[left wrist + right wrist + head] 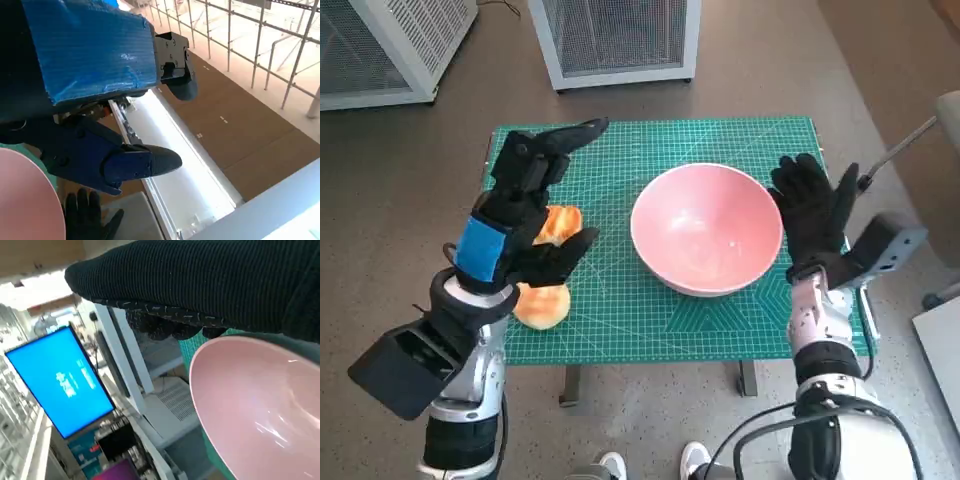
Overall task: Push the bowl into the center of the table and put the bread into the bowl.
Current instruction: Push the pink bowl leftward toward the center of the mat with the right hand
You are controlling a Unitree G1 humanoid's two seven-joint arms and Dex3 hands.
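A pink bowl (pixel 707 228) stands on the green mat (pixel 620 160), a little right of the middle. Its rim also fills the right wrist view (pixel 250 405) and shows at the edge of the left wrist view (pixel 25 200). My right hand (pixel 815 212) in the black glove is open with fingers spread, right beside the bowl's right rim. The bread (pixel 545 300), golden and in two lumps, lies at the mat's left side. My left hand (pixel 525 215) hovers over it, open, fingers apart and holding nothing. The hand hides part of the bread.
The green mat covers a small table; its front edge (pixel 650 355) is near my body. Two white mesh cabinets (pixel 620 40) stand on the floor behind. A grey stand (pixel 900 150) is at the right. Someone's shoes (pixel 695 462) show below the table.
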